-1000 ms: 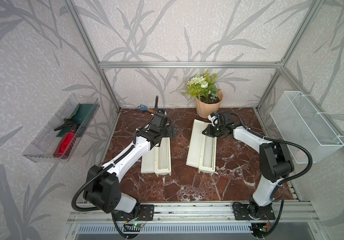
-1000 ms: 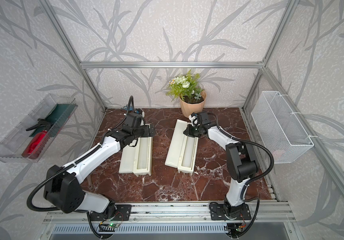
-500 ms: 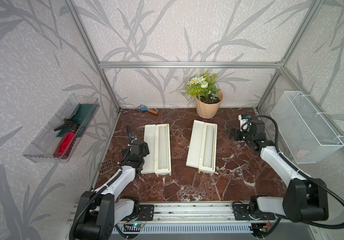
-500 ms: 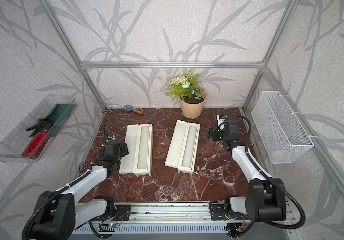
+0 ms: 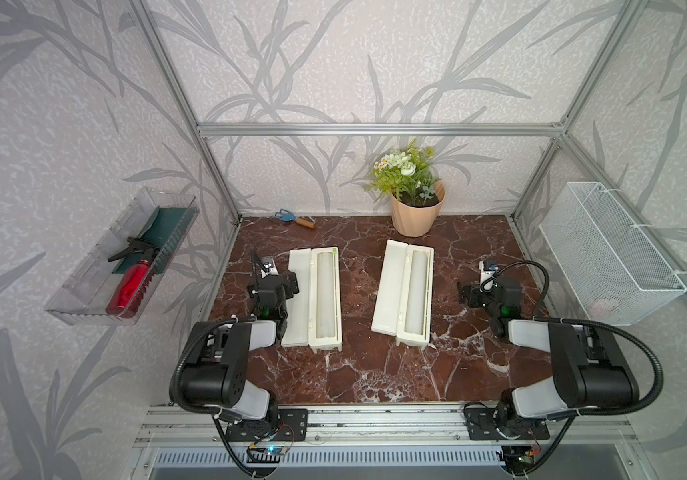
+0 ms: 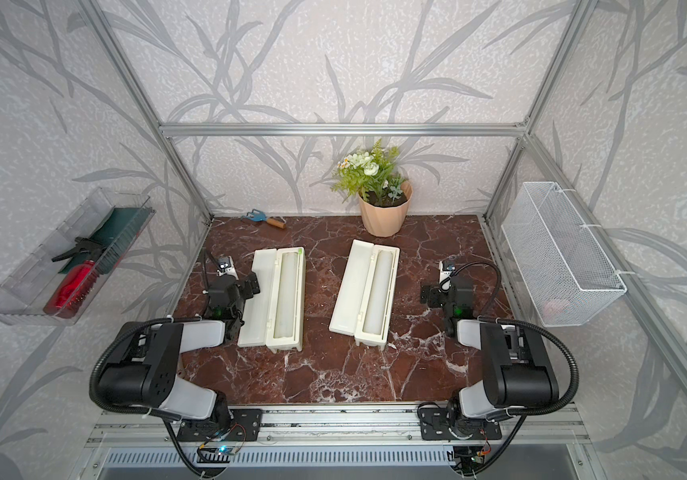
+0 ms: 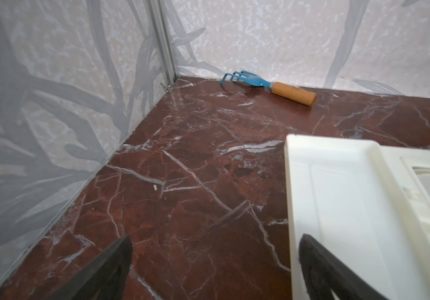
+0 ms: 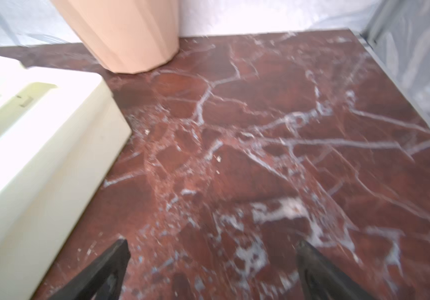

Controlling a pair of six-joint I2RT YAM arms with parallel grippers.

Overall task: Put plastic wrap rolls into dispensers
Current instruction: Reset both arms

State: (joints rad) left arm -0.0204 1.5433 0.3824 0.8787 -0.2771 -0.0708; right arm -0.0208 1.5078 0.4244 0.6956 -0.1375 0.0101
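Observation:
Two cream-white dispensers lie open side by side on the marble table, seen in both top views. The left dispenser (image 5: 299, 303) holds a white plastic wrap roll (image 5: 325, 295), and the right dispenser (image 5: 389, 286) holds another roll (image 5: 416, 291). My left gripper (image 5: 285, 284) sits low beside the left dispenser's flat lid (image 7: 351, 207). It is open (image 7: 214, 241), with one finger over the lid's edge and only bare table between the fingers. My right gripper (image 5: 467, 294) is open (image 8: 212, 246) over bare table, to the right of the right dispenser (image 8: 39, 155).
A peach flower pot (image 5: 416, 216) stands at the back, close behind the right dispenser. A blue hand rake (image 5: 292, 218) lies in the back left corner. A white wire basket (image 5: 607, 253) hangs on the right wall and a clear bin (image 5: 84, 299) with a red spray bottle (image 5: 130, 282) on the left wall.
Both arms have pulled back from the dispensers' far ends toward the front and out to the table's sides, folding up. The dispensers and rolls have stayed put.

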